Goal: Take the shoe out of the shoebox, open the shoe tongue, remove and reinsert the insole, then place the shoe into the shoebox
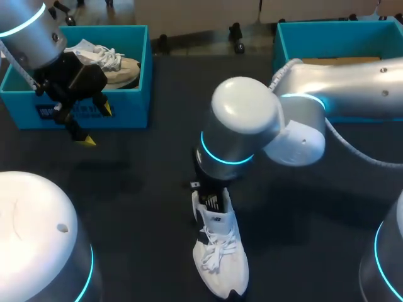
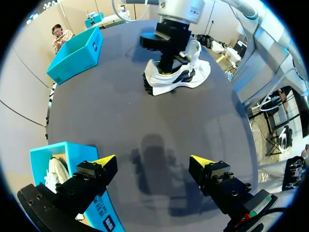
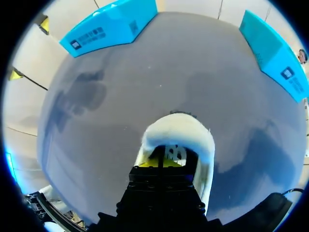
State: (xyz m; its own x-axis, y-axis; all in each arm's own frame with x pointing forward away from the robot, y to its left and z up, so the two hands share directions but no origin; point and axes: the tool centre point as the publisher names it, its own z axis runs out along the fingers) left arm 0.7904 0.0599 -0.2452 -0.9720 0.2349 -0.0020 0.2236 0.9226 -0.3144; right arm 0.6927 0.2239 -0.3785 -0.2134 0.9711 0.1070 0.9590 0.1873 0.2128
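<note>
A white shoe (image 1: 223, 264) with black trim lies on the dark table near the front middle, and shows too in the left wrist view (image 2: 178, 79). My right gripper (image 1: 211, 202) comes down from above into its opening. In the right wrist view its fingers (image 3: 164, 162) are shut together inside the shoe (image 3: 178, 130), and what lies between them is hidden. My left gripper (image 1: 94, 123) hangs open and empty in front of the left teal shoebox (image 1: 141, 75). Its yellow tips (image 2: 153, 160) stand wide apart over bare table.
The left shoebox (image 2: 67, 147) holds a beige shoe (image 1: 107, 60). Another teal box (image 1: 340, 38) stands at the back right, under my right arm. Dark table lies between the boxes and around the shoe.
</note>
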